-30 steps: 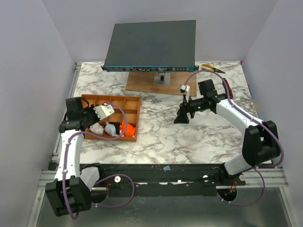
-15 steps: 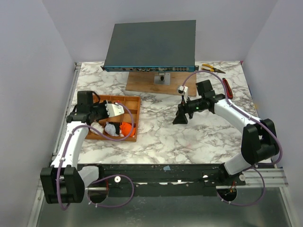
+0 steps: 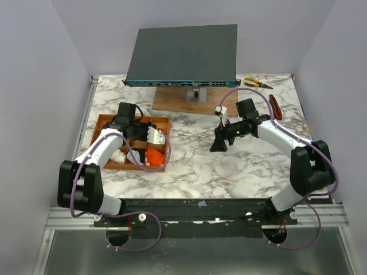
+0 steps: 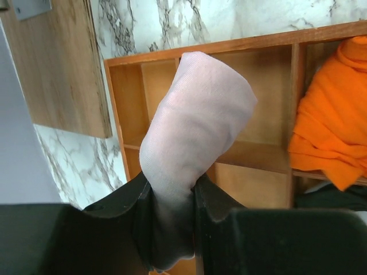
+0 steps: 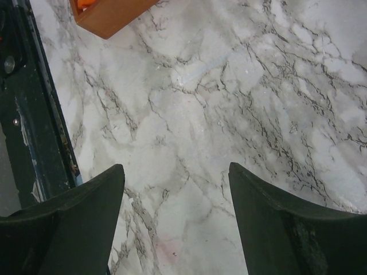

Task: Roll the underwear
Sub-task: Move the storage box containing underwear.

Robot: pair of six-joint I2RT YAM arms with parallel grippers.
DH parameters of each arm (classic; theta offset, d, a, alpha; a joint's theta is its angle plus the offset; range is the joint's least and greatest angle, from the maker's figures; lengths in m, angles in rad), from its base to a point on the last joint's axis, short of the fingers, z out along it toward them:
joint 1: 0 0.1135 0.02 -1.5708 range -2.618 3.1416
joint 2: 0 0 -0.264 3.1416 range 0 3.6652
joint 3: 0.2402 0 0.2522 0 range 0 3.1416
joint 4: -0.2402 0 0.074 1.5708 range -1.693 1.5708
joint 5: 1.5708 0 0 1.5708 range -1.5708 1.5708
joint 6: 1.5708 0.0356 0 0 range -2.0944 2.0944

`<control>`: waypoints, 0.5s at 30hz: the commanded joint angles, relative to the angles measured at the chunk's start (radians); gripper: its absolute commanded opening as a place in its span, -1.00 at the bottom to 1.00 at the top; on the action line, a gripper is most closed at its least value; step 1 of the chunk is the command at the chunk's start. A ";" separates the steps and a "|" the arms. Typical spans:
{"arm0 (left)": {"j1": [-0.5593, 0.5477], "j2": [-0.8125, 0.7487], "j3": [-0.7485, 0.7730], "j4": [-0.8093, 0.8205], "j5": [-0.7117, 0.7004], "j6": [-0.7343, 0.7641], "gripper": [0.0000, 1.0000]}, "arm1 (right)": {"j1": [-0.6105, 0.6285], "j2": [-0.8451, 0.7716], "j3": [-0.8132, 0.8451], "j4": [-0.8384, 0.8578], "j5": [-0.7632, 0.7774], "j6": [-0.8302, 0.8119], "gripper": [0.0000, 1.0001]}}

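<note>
Marble table [image 3: 229, 172] | left fingers [image 3: 156, 137] clamp pale underwear roll [image 4: 195, 132] over tray [image 4: 252, 48] | right fingers [image 3: 218, 143] spread, hovering

walls [image 3: 34, 57]: plain pale lilac | table [image 3: 241, 166]: white grey-veined marble | light: even

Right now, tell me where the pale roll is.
Left wrist view, centre: the pale roll sits pinched in the left gripper over empty compartments of the tray, orange garment to its right.
</note>
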 commanded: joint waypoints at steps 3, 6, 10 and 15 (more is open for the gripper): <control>-0.029 0.075 0.085 -0.062 0.074 0.202 -1.00 | 0.007 0.030 -0.012 0.013 0.041 -0.012 0.53; -0.036 0.072 0.053 -0.088 0.067 0.287 -1.00 | 0.007 0.030 -0.014 0.012 0.046 -0.016 0.53; -0.046 0.095 0.024 -0.104 0.054 0.349 -1.00 | 0.006 0.035 -0.010 0.010 0.051 -0.019 0.53; -0.048 0.146 0.045 -0.148 0.047 0.381 -1.00 | 0.006 0.034 -0.013 0.007 0.049 -0.023 0.53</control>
